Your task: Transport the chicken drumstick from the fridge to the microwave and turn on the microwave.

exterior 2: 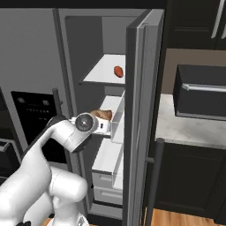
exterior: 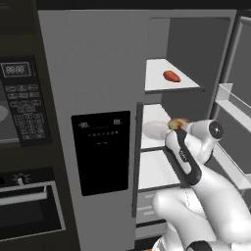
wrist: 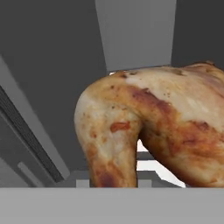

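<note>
- Right up close now: the chicken drumstick (wrist: 148, 131) sits directly ahead of the pincer (exterior: 172, 128), hard against the hand camera, golden-brown and lumpy.
- Its long axis looks to run crosswise to the pincer's reach, the thick end off to one side, though at this range I can't call the far end.
- Pincer state: the fingertips show on either side of the meat's narrow end, but I cannot tell whether they are clamped on it or merely alongside; my guess is a grip.
- From the right base view the drumstick (exterior 2: 101, 114) sits at the wrist's tip, at the middle shelf (exterior: 156, 133) level inside the fridge (exterior: 93, 63).
- Whether it is resting on that shelf or lifted clear, I cannot say.
- Above the pincer, on the upper shelf, lies the small red-orange food (exterior: 171, 76), well apart and not our target.
- Off to the pincer's left, past the closed fridge door, waits the microwave (exterior: 19, 98) with its keypad.
- Next move, as I read it: draw straight back out of the fridge, minding the open door (exterior 2: 141, 110) close on the right.
</note>
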You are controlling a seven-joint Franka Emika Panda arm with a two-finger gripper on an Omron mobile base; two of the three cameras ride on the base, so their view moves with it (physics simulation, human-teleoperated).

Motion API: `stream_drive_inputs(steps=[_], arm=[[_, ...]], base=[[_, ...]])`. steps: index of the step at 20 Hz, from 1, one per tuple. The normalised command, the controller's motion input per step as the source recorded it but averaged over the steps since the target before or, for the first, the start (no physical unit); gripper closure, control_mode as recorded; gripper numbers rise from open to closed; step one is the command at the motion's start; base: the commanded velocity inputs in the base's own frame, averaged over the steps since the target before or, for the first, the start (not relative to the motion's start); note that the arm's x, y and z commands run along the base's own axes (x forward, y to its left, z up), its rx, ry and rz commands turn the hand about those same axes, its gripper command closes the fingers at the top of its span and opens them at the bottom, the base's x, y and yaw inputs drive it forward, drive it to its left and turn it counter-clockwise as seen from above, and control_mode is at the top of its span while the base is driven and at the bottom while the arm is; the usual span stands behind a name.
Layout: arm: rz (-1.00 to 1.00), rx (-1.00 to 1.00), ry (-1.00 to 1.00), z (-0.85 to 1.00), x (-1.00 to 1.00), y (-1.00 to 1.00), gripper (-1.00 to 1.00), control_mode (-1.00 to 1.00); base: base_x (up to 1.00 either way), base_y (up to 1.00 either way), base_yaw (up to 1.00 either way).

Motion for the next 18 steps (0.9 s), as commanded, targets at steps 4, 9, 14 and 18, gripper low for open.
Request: stream_drive_inputs(steps=[4, 9, 14, 18], arm=[[0.00, 0.00, 0.02, 0.56, -0.55, 0.08, 1.00, -1.00], [0.00, 0.00, -0.02, 0.19, -0.67, 0.20, 1.00, -1.00], [0.00, 0.00, -0.06, 0.21, -0.77, 0.27, 1.00, -1.00], [0.00, 0.00, -0.02, 0.48, -0.77, 0.26, 1.00, -1.00]], base=[[0.00, 0.00, 0.00], [0.00, 0.00, 0.00], [0.00, 0.00, 0.00], [0.00, 0.00, 0.00]])
